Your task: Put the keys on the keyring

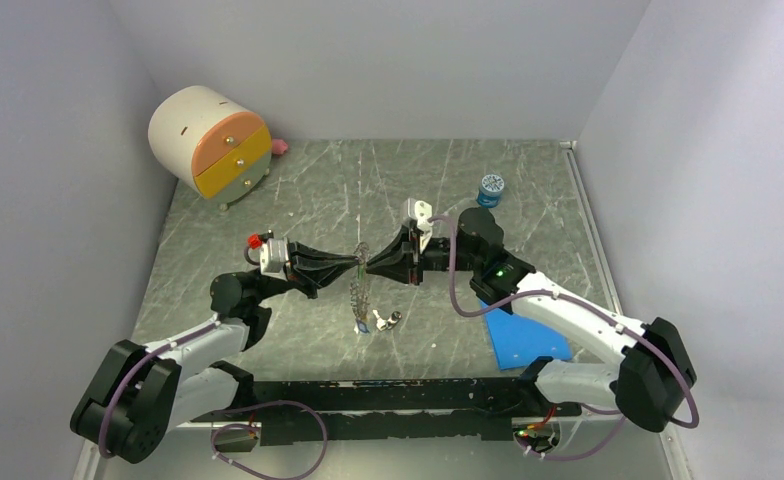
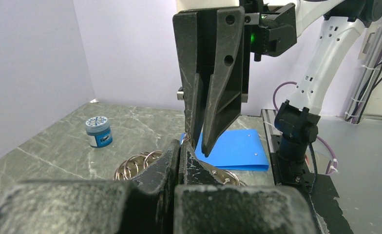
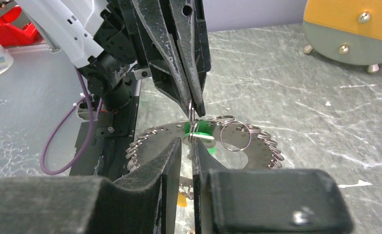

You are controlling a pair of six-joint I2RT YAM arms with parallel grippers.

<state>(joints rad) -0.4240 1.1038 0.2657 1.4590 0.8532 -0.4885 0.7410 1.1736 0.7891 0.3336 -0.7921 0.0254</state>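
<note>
The keyring (image 1: pixel 359 295), a large silvery hoop with a jagged edge, hangs between my two grippers at mid-table. My left gripper (image 1: pixel 351 264) is shut on its upper rim; the left wrist view shows the left gripper (image 2: pixel 186 145) pinching the wire, with part of the keyring (image 2: pixel 133 163) below. My right gripper (image 1: pixel 375 262) meets it tip to tip. In the right wrist view the right gripper (image 3: pixel 188 142) stands nearly closed around the silvery loop of a green key (image 3: pixel 202 127) on the keyring (image 3: pixel 264 146). A yellow key (image 3: pixel 181 198) shows underneath. More keys (image 1: pixel 378 323) dangle at the bottom.
A round cream drawer box (image 1: pixel 211 140) with orange and yellow fronts stands at the back left. A small blue jar (image 1: pixel 490 189) is at the back right. A blue pad (image 1: pixel 523 340) lies under the right arm. White walls close in three sides.
</note>
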